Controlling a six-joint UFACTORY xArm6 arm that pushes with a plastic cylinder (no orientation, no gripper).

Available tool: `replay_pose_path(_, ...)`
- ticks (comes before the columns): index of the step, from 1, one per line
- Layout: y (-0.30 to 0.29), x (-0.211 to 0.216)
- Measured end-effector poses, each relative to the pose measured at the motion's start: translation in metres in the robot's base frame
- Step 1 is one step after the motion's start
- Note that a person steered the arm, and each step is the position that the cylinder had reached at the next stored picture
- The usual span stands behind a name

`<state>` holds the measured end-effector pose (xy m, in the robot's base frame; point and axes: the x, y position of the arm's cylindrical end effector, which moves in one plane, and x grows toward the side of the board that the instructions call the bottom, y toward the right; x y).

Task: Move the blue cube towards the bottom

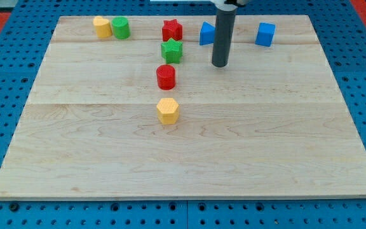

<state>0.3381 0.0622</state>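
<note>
The blue cube [265, 34] sits near the view's top right of the wooden board [189, 152]. My tip [220, 64] rests on the board to the left of and slightly below the cube, well apart from it. A second blue block [206, 33], partly hidden by the rod, lies just left of the rod, above my tip.
A red star [172, 30], a green star [171, 50], a red cylinder [166, 76] and a yellow hexagonal block [168, 110] form a column left of my tip. A yellow block [101, 27] and a green cylinder [121, 28] sit at top left.
</note>
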Motion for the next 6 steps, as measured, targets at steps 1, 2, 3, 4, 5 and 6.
replay_pose_path(1,0.021,-0.057)
replay_pose_path(2,0.033,-0.1)
replay_pose_path(3,0.069,-0.128)
replay_pose_path(4,0.124,-0.127)
replay_pose_path(5,0.108,-0.077)
replay_pose_path(6,0.093,-0.017)
